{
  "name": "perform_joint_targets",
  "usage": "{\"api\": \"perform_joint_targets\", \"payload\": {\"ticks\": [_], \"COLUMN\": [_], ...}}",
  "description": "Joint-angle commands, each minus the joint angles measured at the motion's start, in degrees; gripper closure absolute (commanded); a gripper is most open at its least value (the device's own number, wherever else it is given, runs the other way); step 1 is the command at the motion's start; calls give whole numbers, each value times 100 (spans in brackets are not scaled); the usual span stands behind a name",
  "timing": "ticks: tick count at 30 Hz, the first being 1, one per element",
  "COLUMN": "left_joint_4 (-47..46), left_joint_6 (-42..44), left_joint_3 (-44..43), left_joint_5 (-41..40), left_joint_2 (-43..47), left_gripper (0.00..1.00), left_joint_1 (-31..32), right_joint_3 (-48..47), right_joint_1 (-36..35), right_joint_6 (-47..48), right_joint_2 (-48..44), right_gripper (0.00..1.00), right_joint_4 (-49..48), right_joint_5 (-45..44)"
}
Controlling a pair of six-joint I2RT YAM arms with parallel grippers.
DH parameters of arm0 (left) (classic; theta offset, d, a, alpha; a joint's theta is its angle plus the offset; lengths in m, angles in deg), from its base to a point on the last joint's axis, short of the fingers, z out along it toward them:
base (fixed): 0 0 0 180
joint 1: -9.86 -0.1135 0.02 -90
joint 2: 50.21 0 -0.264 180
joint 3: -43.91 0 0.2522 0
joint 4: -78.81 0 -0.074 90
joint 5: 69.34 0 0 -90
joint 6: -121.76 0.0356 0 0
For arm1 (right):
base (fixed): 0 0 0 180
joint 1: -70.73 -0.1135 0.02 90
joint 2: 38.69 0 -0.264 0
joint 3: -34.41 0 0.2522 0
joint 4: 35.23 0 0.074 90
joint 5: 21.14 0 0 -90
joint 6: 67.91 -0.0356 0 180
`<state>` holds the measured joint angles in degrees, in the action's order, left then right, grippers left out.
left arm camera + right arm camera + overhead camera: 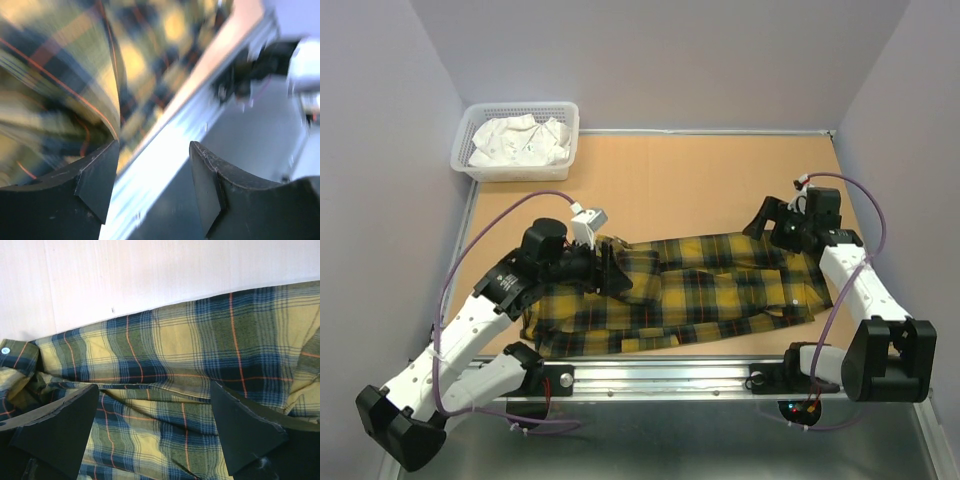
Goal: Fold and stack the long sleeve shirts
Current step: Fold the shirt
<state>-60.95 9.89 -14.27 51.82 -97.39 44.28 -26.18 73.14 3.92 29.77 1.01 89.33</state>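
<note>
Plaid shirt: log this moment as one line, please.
shirt: lying in a long band | left gripper: open, empty, at shirt edge | right gripper: open, empty, above shirt

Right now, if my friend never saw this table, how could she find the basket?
Find the brown table, then its far left corner. A white plastic basket sits there, holding crumpled white cloth. It is the only container, far from the yellow plaid shirt.
</note>
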Motion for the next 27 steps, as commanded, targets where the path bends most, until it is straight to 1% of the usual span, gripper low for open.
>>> {"api": "perform_joint_targets", "payload": {"ticks": [1,2,3,5,6,7,8,9,10,12,13,15,18,21,25,27], "left_joint_4": [-599,-661,-740,-741,-732,-671,-462,-416,-389,-345,-415,-652,-986,-1145,-1110,-953], "left_joint_6": [-299,-396,-502,-703,-774,-880,-1150,-1214,-1267,-1495,-1592,-1706,-1724,-1786,-1882,-1997], "left_joint_3": [-645,-733,-795,-936,-954,-945,-945,-945,-884,-761,-595,-375,-269,-137,65,109], "left_joint_5": [-916,-1145,-1721,-2313,-2934,-3340,-3945,-3951,-4133,-4240,-3971,-3784,-3652,-3696,-3941,-4152], "left_joint_2": [-133,-160,-178,-239,-300,-362,-562,-564,-817,-1073,-1353,-1723,-2205,-2584,-2849,-2937], "left_gripper": [31,31,31,31,31,32,33,34,34,36,38,39,43,51,52,55], "left_joint_1": [-5,-5,-22,-75,-136,-189,-268,-364,-670,-1075,-1599,-1946,-2167,-2263,-2395,-2483], "right_joint_3": [-467,-476,-502,-546,-547,-564,-573,-582,-582,-608,-626,-670,-740,-801,-758,-696], "right_joint_1": [-109,-127,-145,-189,-206,-232,-233,-233,-363,-426,-470,-488,-540,-593,-619,-619], "right_joint_6": [16,16,7,-19,-20,-11,-2,7,7,7,7,-28,-28,-11,-151,-326], "right_joint_2": [149,193,228,342,369,404,448,492,527,641,668,782,948,1124,1326,1423], "right_gripper": [3,3,3,4,4,4,4,4,4,5,5,6,7,11,17,19], "right_joint_4": [-77,-77,-77,-68,-77,-77,-77,-77,-77,-86,-86,-86,-86,-95,-121,-139], "right_joint_5": [282,300,308,309,309,300,256,230,212,159,124,72,-34,-104,-227,-420]}}
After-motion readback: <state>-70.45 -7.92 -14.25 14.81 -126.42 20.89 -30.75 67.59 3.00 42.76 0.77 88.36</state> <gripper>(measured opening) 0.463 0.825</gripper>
